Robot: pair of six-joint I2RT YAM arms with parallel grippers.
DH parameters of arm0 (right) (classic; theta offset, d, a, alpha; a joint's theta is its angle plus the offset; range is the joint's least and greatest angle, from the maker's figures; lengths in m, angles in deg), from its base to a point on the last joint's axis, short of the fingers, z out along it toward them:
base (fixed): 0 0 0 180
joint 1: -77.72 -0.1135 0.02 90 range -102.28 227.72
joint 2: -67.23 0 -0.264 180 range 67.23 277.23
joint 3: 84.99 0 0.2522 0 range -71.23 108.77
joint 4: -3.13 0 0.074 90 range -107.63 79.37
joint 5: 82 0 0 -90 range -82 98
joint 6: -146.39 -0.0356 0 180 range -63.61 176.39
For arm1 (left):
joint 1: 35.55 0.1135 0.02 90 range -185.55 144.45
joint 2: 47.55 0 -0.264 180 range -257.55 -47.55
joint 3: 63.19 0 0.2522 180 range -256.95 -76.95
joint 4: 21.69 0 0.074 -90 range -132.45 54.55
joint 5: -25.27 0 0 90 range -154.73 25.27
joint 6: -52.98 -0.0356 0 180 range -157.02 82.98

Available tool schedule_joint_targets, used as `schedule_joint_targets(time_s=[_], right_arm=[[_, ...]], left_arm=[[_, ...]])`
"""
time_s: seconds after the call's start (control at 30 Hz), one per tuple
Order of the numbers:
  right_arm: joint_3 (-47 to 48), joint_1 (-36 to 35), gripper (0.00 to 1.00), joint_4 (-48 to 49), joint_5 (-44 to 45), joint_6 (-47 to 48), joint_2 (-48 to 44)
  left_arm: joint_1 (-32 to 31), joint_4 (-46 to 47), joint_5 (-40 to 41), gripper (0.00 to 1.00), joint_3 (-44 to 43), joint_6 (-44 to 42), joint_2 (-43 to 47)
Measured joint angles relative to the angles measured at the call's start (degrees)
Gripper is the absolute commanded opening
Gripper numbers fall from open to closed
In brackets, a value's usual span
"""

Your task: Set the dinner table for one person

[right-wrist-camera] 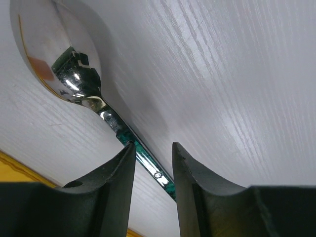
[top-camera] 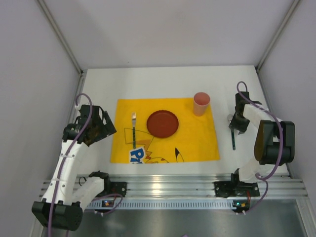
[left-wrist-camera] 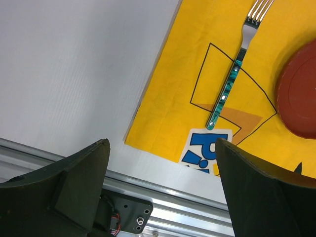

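On the white dinner table [top-camera: 163, 81] lies a yellow cartoon placemat [top-camera: 197, 140]. On it are a red plate [top-camera: 162, 123], a fork [top-camera: 133, 129] left of the plate, and a pink cup [top-camera: 201, 103] at its far right corner. A spoon [top-camera: 233, 140] with a green handle lies on the bare table right of the mat. My right gripper [top-camera: 238, 123] is low over it. In the right wrist view its fingers [right-wrist-camera: 118, 168] stand slightly apart astride the spoon handle [right-wrist-camera: 148, 165], below the bowl [right-wrist-camera: 59, 59]. My left gripper [top-camera: 102, 126] is open and empty, left of the mat.
The ridged aluminium rail [top-camera: 168, 185] runs along the near edge and also shows in the left wrist view [left-wrist-camera: 163, 197]. White walls close in the left, right and back sides. The fork [left-wrist-camera: 232, 79] and plate edge [left-wrist-camera: 301, 94] show in the left wrist view.
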Motion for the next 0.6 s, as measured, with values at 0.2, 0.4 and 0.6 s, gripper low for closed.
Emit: schedule_joint_targets(time_s=[0.2,0.4,0.6], right_arm=[[-1.31,0.0,0.39,2.89,-1.97,0.9,-0.83],[-3.34,-0.09,0.34,5.79,-4.22,1.38,-0.59],[-3.3,-0.11,0.0,6.25,-5.38,1.53,-0.09]], left_arm=[[0.0,0.0,-0.02,0.93,0.02,-0.02,-1.16],[0.0,0.04,-0.02,0.93,0.2,-0.09,-1.86],[0.0,0.04,-0.02,0.93,0.28,-0.15,-1.86]])
